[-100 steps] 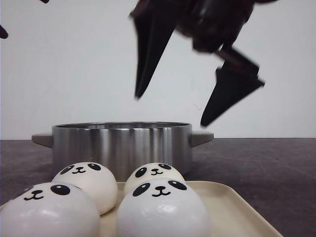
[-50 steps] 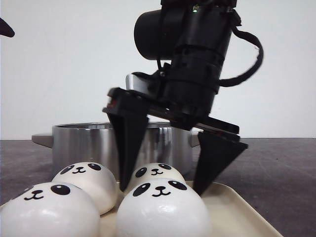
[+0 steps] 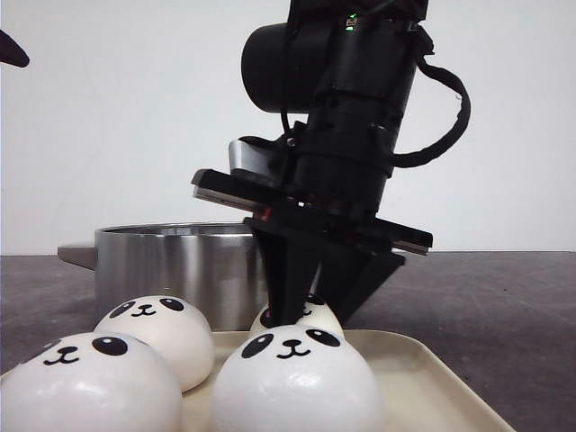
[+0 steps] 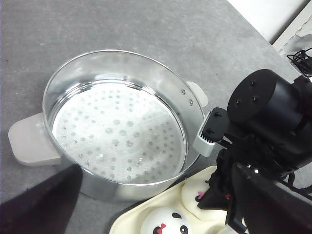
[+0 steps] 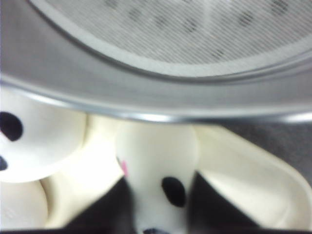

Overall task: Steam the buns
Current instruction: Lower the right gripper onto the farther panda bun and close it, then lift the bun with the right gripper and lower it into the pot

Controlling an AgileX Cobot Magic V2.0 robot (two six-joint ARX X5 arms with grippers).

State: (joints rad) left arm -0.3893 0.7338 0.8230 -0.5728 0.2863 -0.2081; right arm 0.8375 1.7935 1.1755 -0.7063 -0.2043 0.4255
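On the cream tray (image 3: 432,369) in front of the pot (image 3: 180,261) sit all four buns (image 3: 297,382), so no bun has been transferred yet. The perforated steamer plate (image 4: 117,134) inside the pot carries nothing. The whole loading sequence therefore remains, judged from this layout: four lifts from tray to pot.

The bun being addressed is the rear right bun (image 3: 315,315), the one nearest the pot wall. In the right wrist view this bun (image 5: 156,170) lies directly between the two dark fingers (image 5: 117,207), its sides touching or all but touching their inner faces. The right gripper (image 3: 310,297) stands vertically over it with the jaws drawn narrow around the bun; whether firm pressure is applied cannot be told from these views.

The other three buns are untouched: one at front right, two on the left side of the tray (image 3: 157,328).

The left gripper (image 4: 146,214) hangs above the pot and tray; its finger spacing cannot be told.
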